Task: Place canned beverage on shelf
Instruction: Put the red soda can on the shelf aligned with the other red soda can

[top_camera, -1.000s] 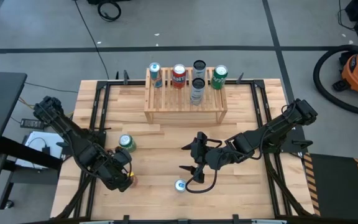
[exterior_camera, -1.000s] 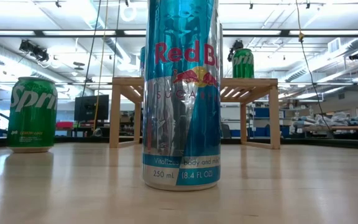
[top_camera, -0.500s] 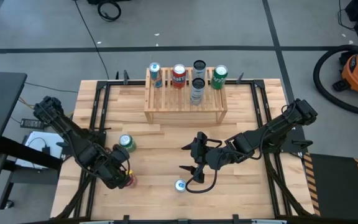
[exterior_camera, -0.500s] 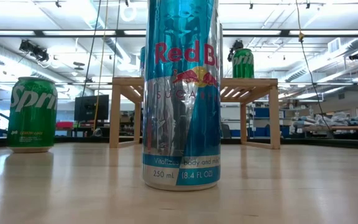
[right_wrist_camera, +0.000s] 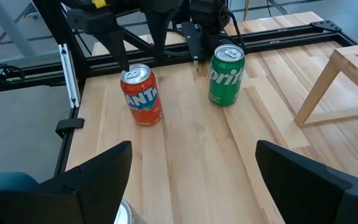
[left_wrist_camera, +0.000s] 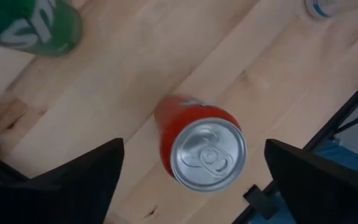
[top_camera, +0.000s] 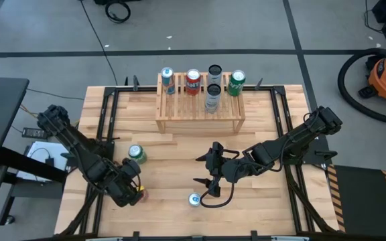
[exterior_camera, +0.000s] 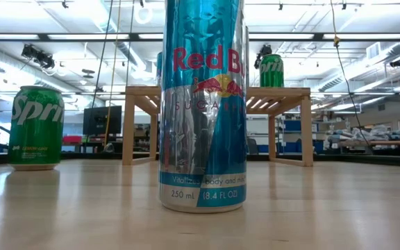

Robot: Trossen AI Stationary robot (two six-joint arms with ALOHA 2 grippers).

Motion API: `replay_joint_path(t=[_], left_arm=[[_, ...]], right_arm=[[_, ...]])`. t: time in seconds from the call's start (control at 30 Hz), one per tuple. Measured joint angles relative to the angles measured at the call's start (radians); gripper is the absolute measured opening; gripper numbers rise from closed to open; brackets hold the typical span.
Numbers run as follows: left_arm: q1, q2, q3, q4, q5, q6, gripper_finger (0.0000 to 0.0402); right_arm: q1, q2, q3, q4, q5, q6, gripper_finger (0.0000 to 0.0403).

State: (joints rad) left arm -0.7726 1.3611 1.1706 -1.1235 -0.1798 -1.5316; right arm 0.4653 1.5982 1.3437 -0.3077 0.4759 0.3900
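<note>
Low view puts a tall slim can [exterior_camera: 202, 104] up close: "Red Bu" in red letters, a silver-and-blue body, "250 ml (8.4 FL OZ)" on the bottom band. Left of it stands a green Sprite can [exterior_camera: 37, 127] on the table [exterior_camera: 325, 208]. Behind, the light wood shelf [exterior_camera: 283, 97] carries another green Sprite can [exterior_camera: 271, 71] on top.

From the high view, the shelf [top_camera: 200, 110] sits at the far middle of the table and holds five cans: a blue-and-silver one [top_camera: 167, 80], a red one [top_camera: 193, 81], a dark-topped one [top_camera: 215, 73] and the green Sprite can [top_camera: 237, 82] along the back, plus one grey can [top_camera: 212, 96] at the front. Their labels cannot be read from here.

Three cans stand loose on the table: the Sprite can [top_camera: 135, 154], the Red Bull can [top_camera: 194, 199] near the front edge, and an orange Fanta can [right_wrist_camera: 142, 94], its name plain in the right wrist view.

Left gripper [top_camera: 131, 189] hangs directly above the Fanta can [left_wrist_camera: 199, 142], its fingers spread wide to either side, touching nothing. Right gripper [top_camera: 205, 171] waits mid-table, fingers apart and empty, just beyond the Red Bull can.
</note>
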Motion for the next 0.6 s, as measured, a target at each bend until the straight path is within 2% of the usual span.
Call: replay_joint_path(t=[0.13, 0.4, 0.6], left_arm=[[-0.025, 0.013, 0.0, 0.025, 0.001, -0.03, 0.0367], [-0.029, 0.072, 0.0, 0.049, 0.036, -0.036, 0.0366], [-0.025, 0.073, 0.0, 0.072, 0.039, -0.031, 0.0366]], right_arm=[[0.0, 0.0, 0.0, 0.0, 0.0, 0.0, 0.0352], [0.0, 0.0, 0.0, 0.007, 0.0, 0.0, 0.0352], [0.0, 0.0, 0.0, 0.015, 0.0, 0.0, 0.0352]])
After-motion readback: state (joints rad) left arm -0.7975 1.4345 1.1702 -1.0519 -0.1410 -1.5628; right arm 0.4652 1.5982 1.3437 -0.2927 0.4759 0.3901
